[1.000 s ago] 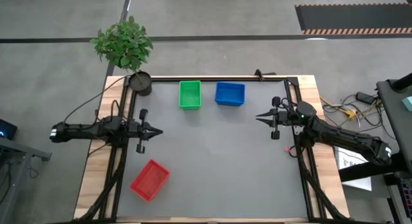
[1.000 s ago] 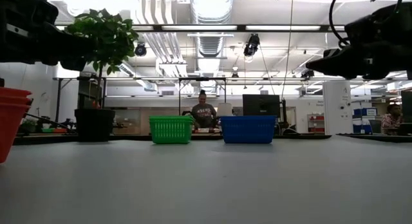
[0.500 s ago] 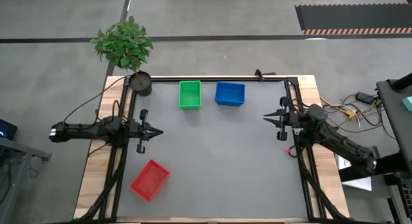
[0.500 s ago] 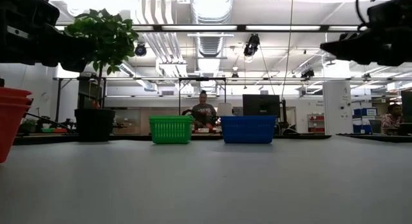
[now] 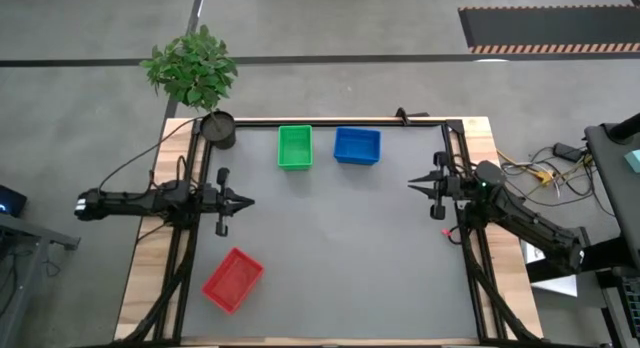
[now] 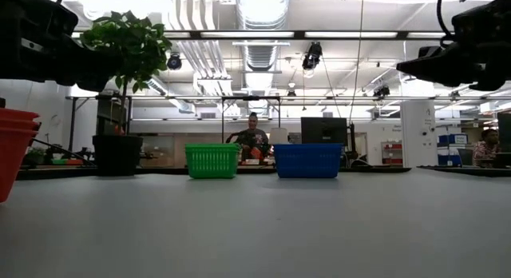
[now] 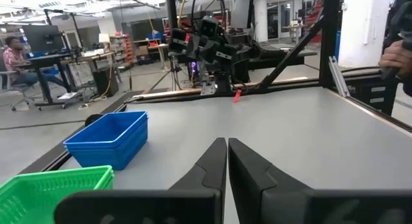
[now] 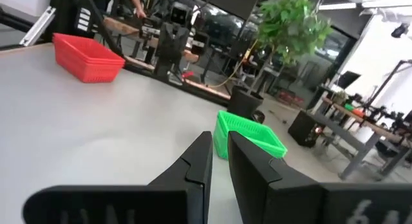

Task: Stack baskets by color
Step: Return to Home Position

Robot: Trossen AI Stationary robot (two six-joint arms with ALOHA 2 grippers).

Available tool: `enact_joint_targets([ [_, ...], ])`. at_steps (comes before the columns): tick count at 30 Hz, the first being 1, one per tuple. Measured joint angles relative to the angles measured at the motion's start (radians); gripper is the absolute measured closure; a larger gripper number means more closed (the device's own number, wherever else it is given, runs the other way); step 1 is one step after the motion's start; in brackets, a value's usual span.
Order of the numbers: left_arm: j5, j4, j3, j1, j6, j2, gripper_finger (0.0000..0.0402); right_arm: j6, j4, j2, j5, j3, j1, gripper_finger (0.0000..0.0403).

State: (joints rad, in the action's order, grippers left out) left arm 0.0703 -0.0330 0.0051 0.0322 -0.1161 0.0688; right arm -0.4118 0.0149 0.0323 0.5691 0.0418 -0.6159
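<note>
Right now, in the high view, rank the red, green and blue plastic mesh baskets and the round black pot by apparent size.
1. Red plastic mesh basket stack: largest.
2. Blue plastic mesh basket and green plastic mesh basket: look alike, unranked.
3. Round black plant pot: smallest.

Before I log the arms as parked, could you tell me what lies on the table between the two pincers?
Nothing: in the high view, only bare grey table separates the left pincer from the right pincer.

Overhead down, low level, wrists forward — table (image 5: 340,248) shared
</note>
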Motion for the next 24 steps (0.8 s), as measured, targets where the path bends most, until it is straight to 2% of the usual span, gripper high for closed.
enact_joint_targets([
  [7, 0.000, -0.010, 0.000, 0.000, 0.000, 0.019, 0.0402, 0.132, -0.001, 0.031, -0.020, 0.000, 0.000, 0.0360],
  [13, 0.000, -0.015, 0.000, 0.000, 0.000, 0.038, 0.0402, 0.520, -0.004, 0.041, -0.021, 0.000, 0.000, 0.0360],
  [15, -0.001, -0.017, -0.001, 0.000, 0.000, 0.044, 0.0402, 0.603, -0.004, 0.043, -0.021, 0.000, 0.000, 0.0360],
  [18, -0.001, -0.016, -0.001, 0.000, 0.000, 0.054, 0.0402, 0.592, -0.005, 0.043, -0.021, -0.001, 0.000, 0.0360],
  [24, -0.002, -0.018, -0.001, 0.000, 0.000, 0.076, 0.0402, 0.434, -0.005, 0.044, -0.021, -0.001, 0.000, 0.0360],
])
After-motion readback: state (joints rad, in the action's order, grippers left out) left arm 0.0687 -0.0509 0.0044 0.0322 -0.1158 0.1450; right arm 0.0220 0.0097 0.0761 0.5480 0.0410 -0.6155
